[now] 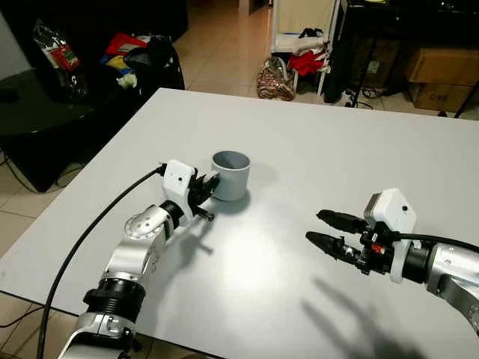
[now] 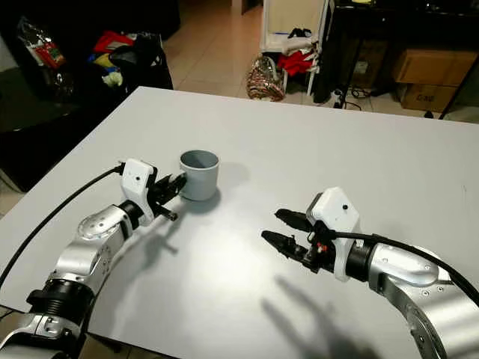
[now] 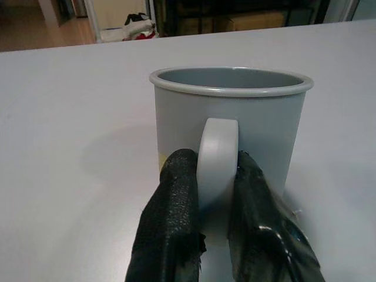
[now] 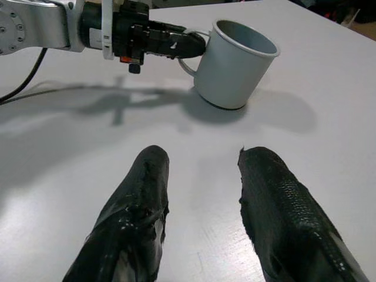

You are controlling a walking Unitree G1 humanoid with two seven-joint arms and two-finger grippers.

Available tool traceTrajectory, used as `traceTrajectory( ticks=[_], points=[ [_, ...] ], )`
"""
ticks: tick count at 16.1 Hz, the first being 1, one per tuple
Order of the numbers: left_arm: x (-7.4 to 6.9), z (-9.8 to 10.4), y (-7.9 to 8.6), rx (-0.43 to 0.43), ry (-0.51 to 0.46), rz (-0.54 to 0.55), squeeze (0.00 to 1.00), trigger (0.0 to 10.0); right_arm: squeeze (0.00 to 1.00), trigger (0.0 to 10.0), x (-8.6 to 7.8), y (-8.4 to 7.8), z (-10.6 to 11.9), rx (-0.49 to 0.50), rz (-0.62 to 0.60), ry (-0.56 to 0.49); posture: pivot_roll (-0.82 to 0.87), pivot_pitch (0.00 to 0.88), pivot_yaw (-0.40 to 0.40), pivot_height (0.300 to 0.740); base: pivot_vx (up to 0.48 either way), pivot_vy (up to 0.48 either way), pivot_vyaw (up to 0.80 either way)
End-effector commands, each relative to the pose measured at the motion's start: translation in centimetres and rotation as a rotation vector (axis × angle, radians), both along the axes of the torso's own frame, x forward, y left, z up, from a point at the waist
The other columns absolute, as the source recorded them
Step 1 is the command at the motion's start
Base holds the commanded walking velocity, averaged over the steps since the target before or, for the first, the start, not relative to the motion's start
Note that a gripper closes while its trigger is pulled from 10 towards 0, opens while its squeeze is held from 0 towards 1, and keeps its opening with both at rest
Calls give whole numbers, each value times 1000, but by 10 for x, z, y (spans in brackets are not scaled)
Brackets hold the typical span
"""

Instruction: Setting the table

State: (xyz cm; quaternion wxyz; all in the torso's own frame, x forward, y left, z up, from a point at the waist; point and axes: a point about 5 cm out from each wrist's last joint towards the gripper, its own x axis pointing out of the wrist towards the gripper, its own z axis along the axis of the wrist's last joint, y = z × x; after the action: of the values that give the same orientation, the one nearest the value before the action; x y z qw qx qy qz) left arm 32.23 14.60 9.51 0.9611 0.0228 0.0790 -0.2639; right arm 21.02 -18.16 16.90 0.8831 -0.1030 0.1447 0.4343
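A grey mug [image 1: 230, 175] stands upright on the white table [image 1: 314, 142], left of centre. My left gripper [image 1: 209, 185] is shut on the mug's handle [image 3: 218, 160], one black finger on each side of it. The mug [image 4: 234, 64] rests on the table top and is empty as far as its rim shows. My right gripper [image 1: 322, 228] hovers low over the table to the right of the mug, open, with nothing between its fingers [image 4: 138, 217].
The table's near edge runs by my left arm. Beyond the far edge are a tiled floor, a dark sofa with bags [image 1: 135, 63] at the left, a patterned bag [image 1: 275, 80] and cardboard boxes [image 1: 441, 75] at the right.
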Motion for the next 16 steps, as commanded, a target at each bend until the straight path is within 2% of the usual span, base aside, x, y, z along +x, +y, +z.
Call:
traceTrajectory(
  ticks=[1,4,7,8,9,13,16],
  points=[
    [-2,-8,6,36,27,0,0,10000,0,10000,-2,0,-1,-6,25,-1,-60,0,47,740,0,0,0],
    [-6,-14,9,55,49,-30,0,10000,0,10000,-3,-2,-4,-10,36,4,-58,0,45,740,0,0,0],
    [-12,-22,9,47,111,-66,0,10000,0,10000,-3,-5,-6,-15,40,7,-58,0,44,740,0,0,0],
    [-13,-23,9,34,124,-78,949,10000,0,10000,-4,-6,-6,-17,42,7,-57,0,43,740,0,0,0],
    [-14,-23,9,26,128,-86,1000,10000,0,10000,-4,-6,-6,-17,43,6,-57,0,43,740,0,0,0],
    [-17,-19,10,9,124,-108,1000,10000,0,10000,-3,-5,-3,-13,57,-3,-53,0,38,740,0,0,0],
    [-25,0,16,-45,63,-165,1000,10000,0,10000,-5,-7,4,-1,67,-13,-49,0,40,740,0,0,0]
  ],
)
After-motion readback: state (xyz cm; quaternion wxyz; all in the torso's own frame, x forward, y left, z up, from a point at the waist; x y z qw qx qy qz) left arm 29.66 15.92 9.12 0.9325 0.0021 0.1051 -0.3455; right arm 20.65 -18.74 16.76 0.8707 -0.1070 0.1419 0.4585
